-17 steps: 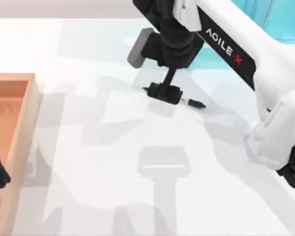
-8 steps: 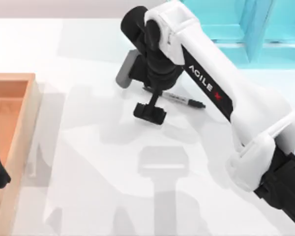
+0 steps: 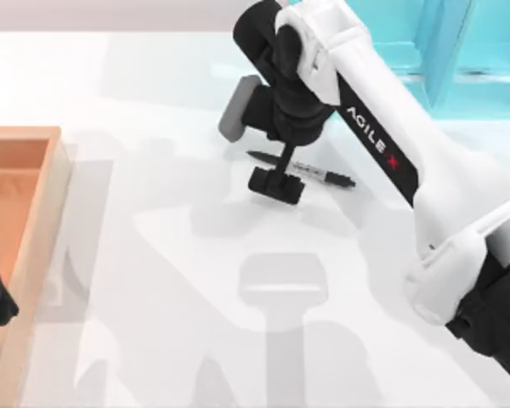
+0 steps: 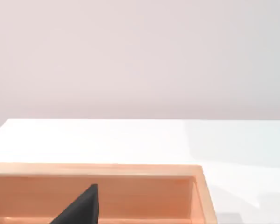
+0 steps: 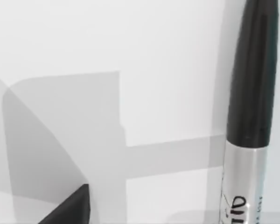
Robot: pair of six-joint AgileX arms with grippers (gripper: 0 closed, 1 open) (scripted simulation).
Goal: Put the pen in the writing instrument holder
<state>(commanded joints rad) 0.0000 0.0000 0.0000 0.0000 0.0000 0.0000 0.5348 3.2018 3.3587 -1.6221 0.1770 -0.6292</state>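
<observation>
One pen (image 3: 310,171) lies flat on the white desk (image 3: 153,255), ungrasped. The right claw (image 3: 276,185) hovers just beside it; whether released or clenched, I cannot tell. Pickup and placing remain.

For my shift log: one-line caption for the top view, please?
Right gripper poised beside the slim black-capped, grey-barrelled pen lying on the white table; left arm parked by the orange-brown wooden tray.

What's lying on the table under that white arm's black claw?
A pen lies flat on the white table, its black ends poking out on both sides of the right gripper. The gripper covers part of its pale barrel.
</observation>
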